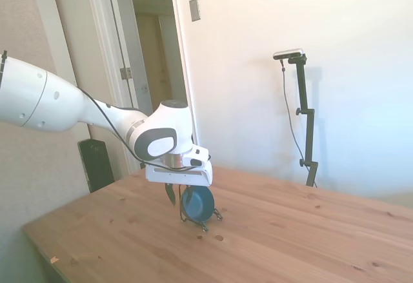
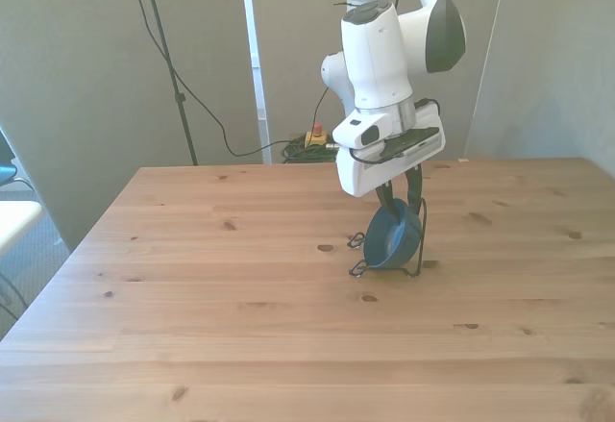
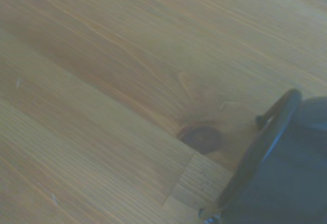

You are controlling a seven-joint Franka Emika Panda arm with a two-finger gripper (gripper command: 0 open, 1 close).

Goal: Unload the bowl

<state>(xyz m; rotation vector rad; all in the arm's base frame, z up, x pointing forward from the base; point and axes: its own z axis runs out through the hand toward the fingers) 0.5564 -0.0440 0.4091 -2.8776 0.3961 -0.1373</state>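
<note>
The small dark blue bowl (image 1: 197,204) (image 2: 392,237) stands on its edge in a thin black wire rack (image 1: 217,216) (image 2: 359,269) near the middle of the wooden table. My gripper (image 1: 181,196) (image 2: 400,201) hangs straight down over the bowl's upper rim. It is open, with one dark finger (image 1: 170,194) a little apart from the bowl's side and the other reaching inside the bowl. Up close, the wrist view holds a blurred patch of the bowl (image 3: 286,183), with the rack's wire ends peeking out beyond its rim.
The table (image 2: 192,297) is bare pine boards around the rack, with a dark knot (image 2: 325,247) just beside it. A doorway (image 1: 155,57) and a dark box on the floor (image 1: 97,164) lie beyond the table's far edge in the side view.
</note>
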